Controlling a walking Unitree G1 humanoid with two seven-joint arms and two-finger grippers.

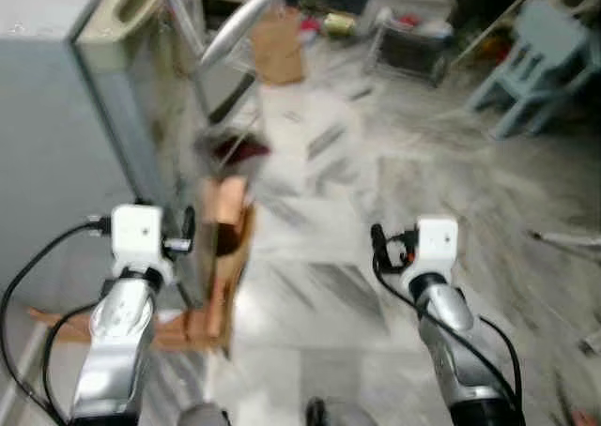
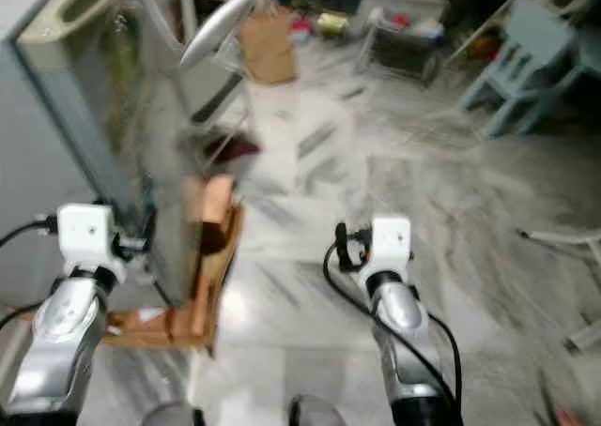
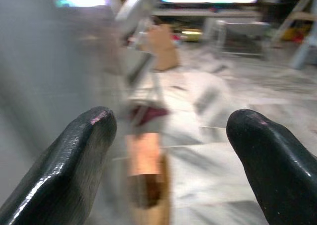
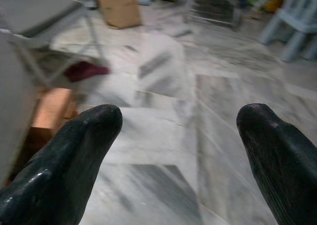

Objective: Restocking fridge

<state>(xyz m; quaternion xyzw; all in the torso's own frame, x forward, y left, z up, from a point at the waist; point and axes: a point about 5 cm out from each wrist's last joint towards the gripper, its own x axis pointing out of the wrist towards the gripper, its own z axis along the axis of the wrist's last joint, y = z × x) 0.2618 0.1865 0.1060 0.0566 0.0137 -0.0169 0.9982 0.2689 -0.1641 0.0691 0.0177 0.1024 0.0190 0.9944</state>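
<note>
Grey fridge at the robot's left; cardboard box on the floor beside it.
Left gripper and right gripper spread, empty; steady the blurred view before reaching.

A blurred marble floor is seen ahead. The grey fridge stands at the left, with what may be an open cardboard box beside it. A brown paper bag and pale blue chairs are seen farther off.
</note>
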